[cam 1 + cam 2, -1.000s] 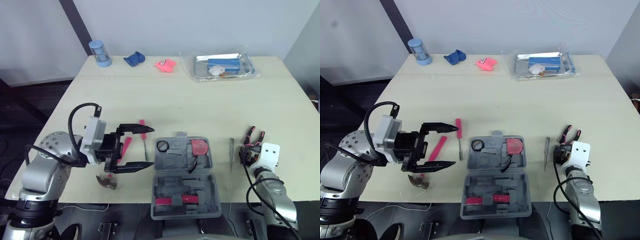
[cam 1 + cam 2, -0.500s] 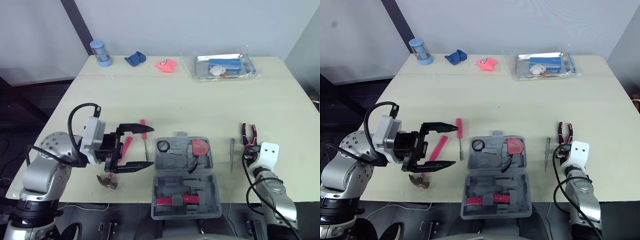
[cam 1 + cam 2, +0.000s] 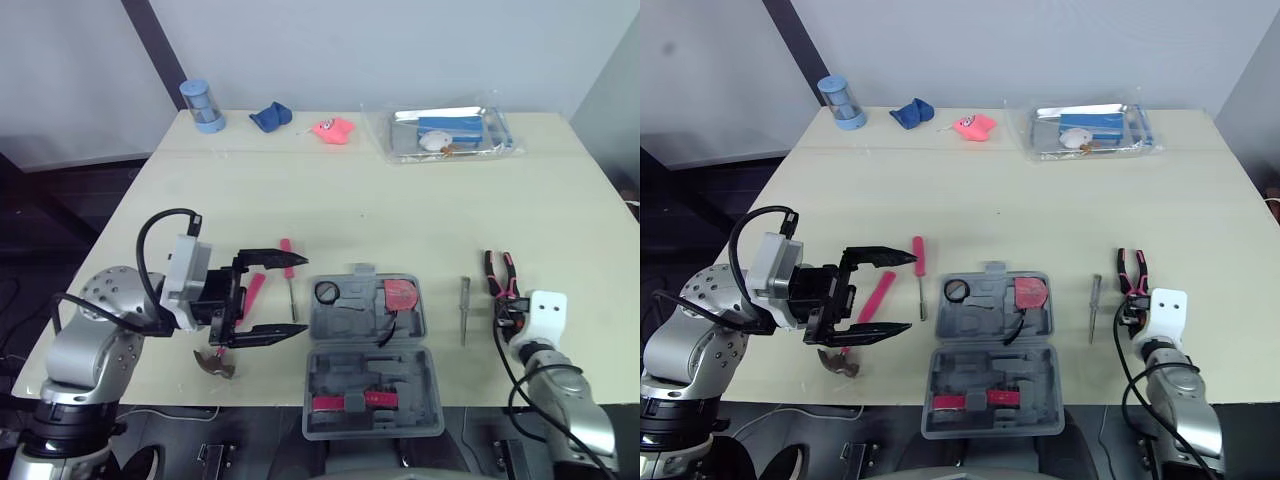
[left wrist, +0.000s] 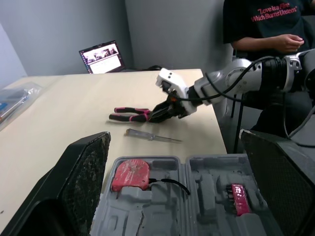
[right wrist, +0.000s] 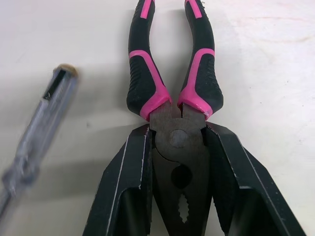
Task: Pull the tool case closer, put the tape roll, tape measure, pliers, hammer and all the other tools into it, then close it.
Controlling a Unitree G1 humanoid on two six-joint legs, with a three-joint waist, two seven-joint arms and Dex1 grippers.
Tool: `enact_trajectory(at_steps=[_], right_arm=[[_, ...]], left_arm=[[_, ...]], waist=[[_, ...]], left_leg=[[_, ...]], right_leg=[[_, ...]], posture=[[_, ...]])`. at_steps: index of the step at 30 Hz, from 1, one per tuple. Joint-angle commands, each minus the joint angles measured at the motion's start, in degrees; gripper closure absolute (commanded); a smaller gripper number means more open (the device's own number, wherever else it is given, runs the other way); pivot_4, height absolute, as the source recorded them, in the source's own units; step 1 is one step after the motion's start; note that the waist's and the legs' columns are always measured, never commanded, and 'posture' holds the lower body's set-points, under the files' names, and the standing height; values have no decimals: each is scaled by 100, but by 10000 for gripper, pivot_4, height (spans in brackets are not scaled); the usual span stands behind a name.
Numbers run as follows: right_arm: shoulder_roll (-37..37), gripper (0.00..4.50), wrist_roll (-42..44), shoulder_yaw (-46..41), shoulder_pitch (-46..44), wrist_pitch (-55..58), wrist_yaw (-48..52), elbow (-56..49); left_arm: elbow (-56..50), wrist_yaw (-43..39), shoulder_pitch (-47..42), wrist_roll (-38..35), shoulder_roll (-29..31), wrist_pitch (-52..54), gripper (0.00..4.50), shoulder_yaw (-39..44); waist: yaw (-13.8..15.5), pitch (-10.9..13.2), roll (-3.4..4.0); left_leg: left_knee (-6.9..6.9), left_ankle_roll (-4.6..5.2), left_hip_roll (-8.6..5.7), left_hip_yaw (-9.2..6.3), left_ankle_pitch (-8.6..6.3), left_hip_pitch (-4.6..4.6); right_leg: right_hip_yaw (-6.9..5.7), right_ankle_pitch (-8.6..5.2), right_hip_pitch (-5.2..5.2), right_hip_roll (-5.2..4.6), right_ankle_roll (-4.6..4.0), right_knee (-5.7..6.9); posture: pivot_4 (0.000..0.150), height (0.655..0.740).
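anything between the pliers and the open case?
Yes: a clear-handled screwdriver lies on the table between the pliers, clamped at the head by the right gripper, and the tool case. It lies flat, so a lifted carry should probably clear it.

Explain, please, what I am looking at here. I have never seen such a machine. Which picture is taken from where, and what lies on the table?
This is a humanoid robot with two arms, each ending in a gripper of two black fingers. The two wide pictures come from cameras in its head, looking down at a table. The other two come from its wrists. On the table lie an open grey tool case, a hammer, a red screwdriver, a clear screwdriver and pliers. The left gripper hangs open beside the case, holding nothing. The right gripper is closed on the head of the pliers, which lie flat on the table. A person sits nearby.
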Motion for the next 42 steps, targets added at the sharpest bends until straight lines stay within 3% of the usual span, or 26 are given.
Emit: enact_trajectory(at_steps=[1,7,13,18,24,30,42], right_arm=[[-495,35253,144,-227,-17,-388,628,-409],[-1707,35253,768,-122,-287,-427,2385,-695],[-2771,35253,1024,620,-695,-199,3959,-1014],[-3227,35253,977,1594,-1825,381,4674,-1169],[-3258,35253,544,2827,-3064,824,5197,-1189],[-2840,35253,123,3994,-4144,1603,5359,-1160],[-2001,35253,-1059,5380,-4827,2098,4961,-566]], left_arm=[[-62,66,17,-148,29,40,0,163],[20,-149,-69,-346,118,194,0,155],[421,-617,-254,-373,386,243,0,201],[854,-942,-319,-208,583,90,0,286],[1152,-1233,-108,-36,805,-72,0,423],[1283,-1428,479,142,1030,-416,0,647],[1604,-1429,1140,447,1199,-1337,0,662]], waist=[[0,0,0],[-26,2,1],[-7,5,-2],[-12,8,-3],[-8,8,-3],[-31,8,-3],[-35,8,-3]], left_leg=[[0,0,0,-1,0,0],[0,0,1,-1,0,1],[1,1,1,-7,0,-2],[9,0,1,-14,0,-19],[18,-1,1,-32,1,-65],[37,-5,-1,-40,3,-138],[53,-3,-2,-44,2,-151]], right_leg=[[0,0,0,0,0,0],[-1,0,0,2,0,1],[-7,0,1,2,0,-1],[-14,0,-9,2,0,-4],[-31,1,-52,2,-1,-1],[-38,2,-125,0,-2,16],[-42,2,-138,0,-2,40]], posture=[[1500,7400],[1500,7400],[1500,7400],[1500,7400],[1500,7400],[1500,7400],[1500,7400]])
